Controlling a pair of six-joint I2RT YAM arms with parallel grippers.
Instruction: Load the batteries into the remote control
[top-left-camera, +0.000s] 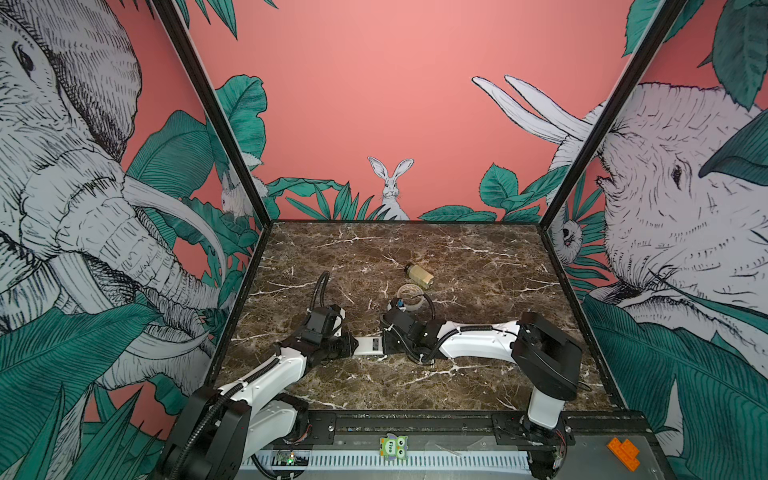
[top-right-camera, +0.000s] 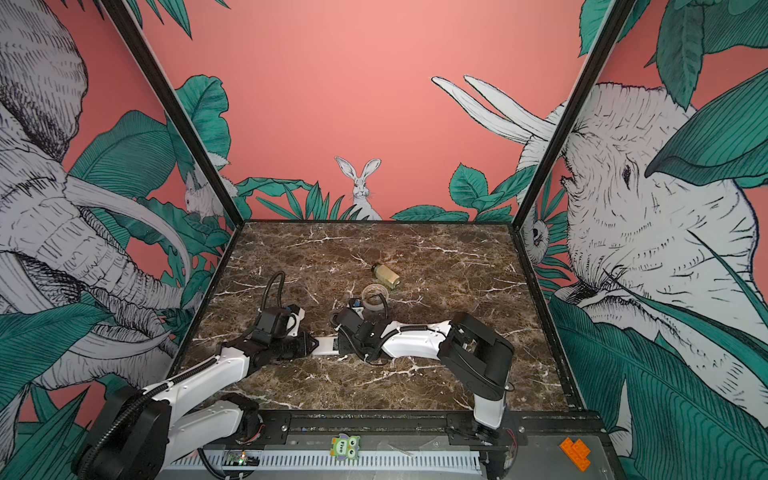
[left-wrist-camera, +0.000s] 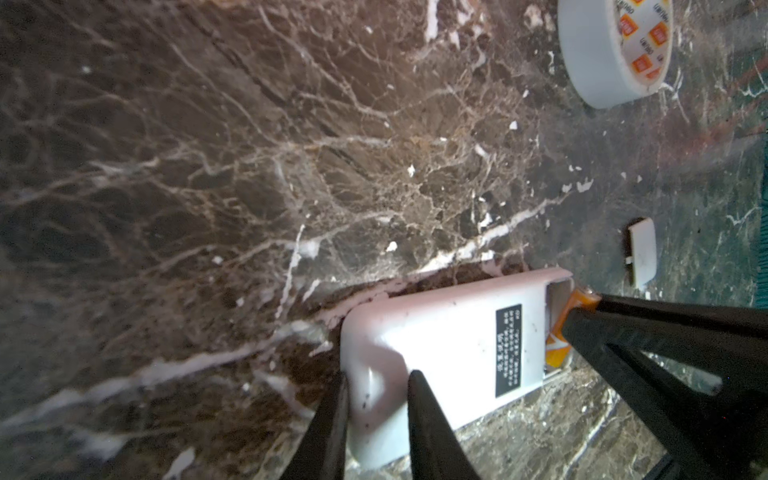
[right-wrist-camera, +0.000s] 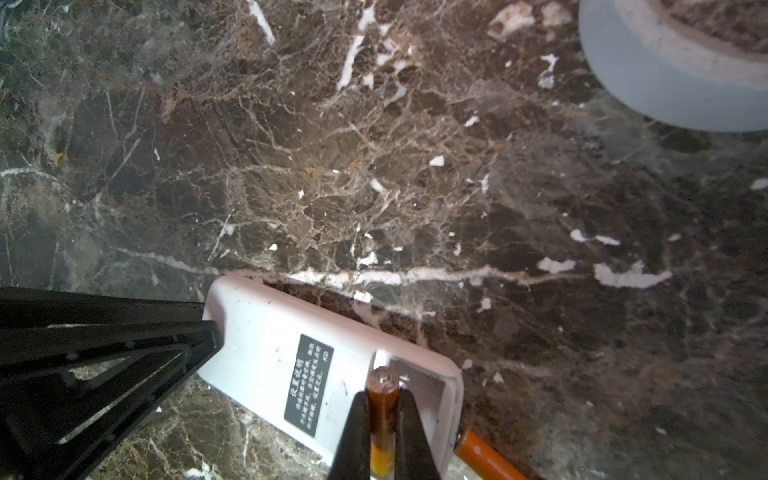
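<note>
Right wrist view first: we see the right gripper (right-wrist-camera: 385, 395) pinched almost fully closed on one orange battery (right-wrist-camera: 382, 419). It is held end-on, with its metal tip over the open compartment at one end of the remote control (right-wrist-camera: 266, 353). We can't tell if the tip touches the bay. A second battery (right-wrist-camera: 484, 455) lies on the marble table (right-wrist-camera: 374, 166) just beside that same end, outside the remote control. In both top views the remote sits front-centre on the table, white back and dark label up, bridged between the two arms. Left wrist view: the left gripper (left-wrist-camera: 379, 374) has its jaws a narrow gap apart, clamped on the remote's closed end, one finger along the side edge and one on the back. We can't tell whether the remote lies flat or is tipped up a little. A small white cover plate (left-wrist-camera: 642, 253) lies on the table past the open end, apart from the remote. A tape roll (left-wrist-camera: 602, 54) sits farther off, and in a top view a beige bottle (top-left-camera: 419, 274) lies on its side just behind it.
</note>
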